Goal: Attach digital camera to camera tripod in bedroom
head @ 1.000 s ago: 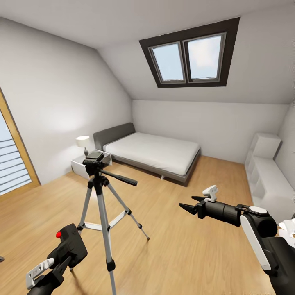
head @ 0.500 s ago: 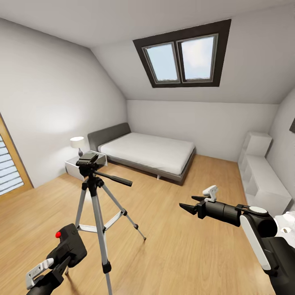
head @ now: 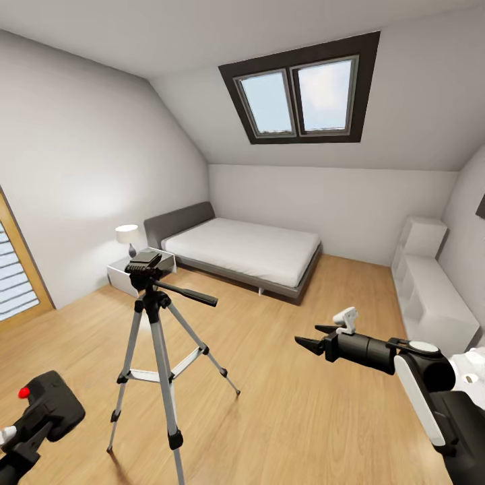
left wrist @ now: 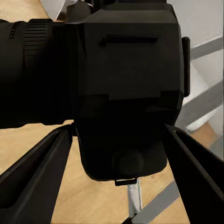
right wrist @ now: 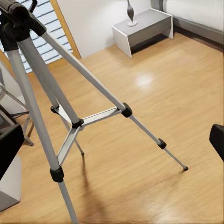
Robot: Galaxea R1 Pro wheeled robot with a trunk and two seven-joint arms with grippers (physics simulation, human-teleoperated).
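The camera tripod (head: 156,337) stands on the bedroom's wood floor (head: 296,417), left of centre, its black head (head: 144,263) and pan handle pointing right. The digital camera (head: 52,405), black with a red button, is at the lower left, lower than the tripod head and to its left. My left gripper (left wrist: 119,136) is shut on the digital camera (left wrist: 126,88), one finger on each side of the body. My right gripper (head: 313,339) hovers open and empty to the right of the tripod. The tripod legs (right wrist: 70,114) show in the right wrist view.
A grey bed (head: 246,252) with a white mattress stands at the back under the skylight (head: 296,94). A white bedside table (head: 124,276) with a lamp is behind the tripod. White shelving (head: 431,296) lines the right wall. A wood-framed window (head: 17,286) is at the left.
The view first swung right, then held still. My left gripper moved the digital camera left and lower, toward the picture's corner. The right arm and the tripod stayed put.
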